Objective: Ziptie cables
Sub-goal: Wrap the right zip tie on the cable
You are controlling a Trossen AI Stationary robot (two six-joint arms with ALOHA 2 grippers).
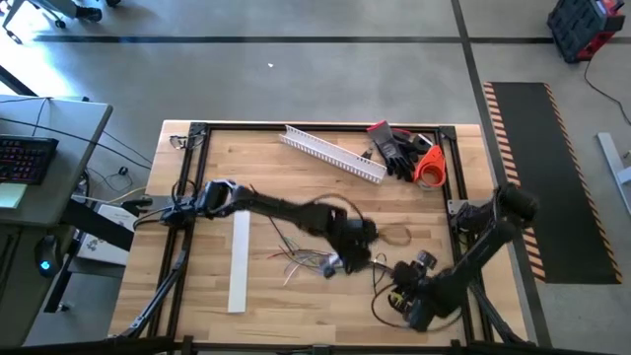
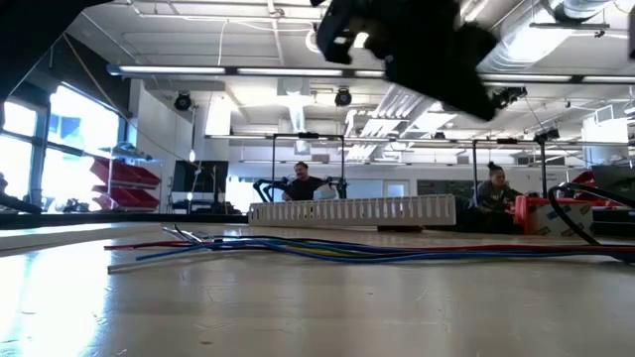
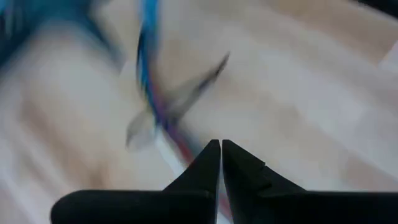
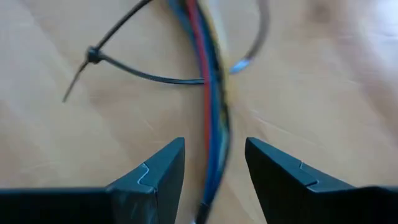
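Note:
The cables (image 1: 308,258) lie as a loose bunch of blue, red and dark wires flat on the wooden table's middle, and they also show in the low view (image 2: 347,248). A black zip tie (image 4: 143,74) is looped loosely around them, its head (image 4: 92,55) off to one side. My left gripper (image 1: 347,248) is shut over the bunch, and the wires (image 3: 149,74) run up to its fingertips (image 3: 221,146). My right gripper (image 1: 402,272) is open. Its fingers stand on either side of the bunch (image 4: 210,93) just above the table, touching nothing. My left gripper is shut, pointing down at the table, and the red and blue wires (image 3: 180,140) run right up beside its tips. I cannot tell from the blurred view whether it pinches or touches them.
A flat white strip (image 1: 239,262) lies to the left of the cables. The white slotted channel (image 1: 333,153) lies slantwise near the far edge, with black gloves (image 1: 396,148) and an orange tool (image 1: 430,166) at the far right corner. People sit in the room behind.

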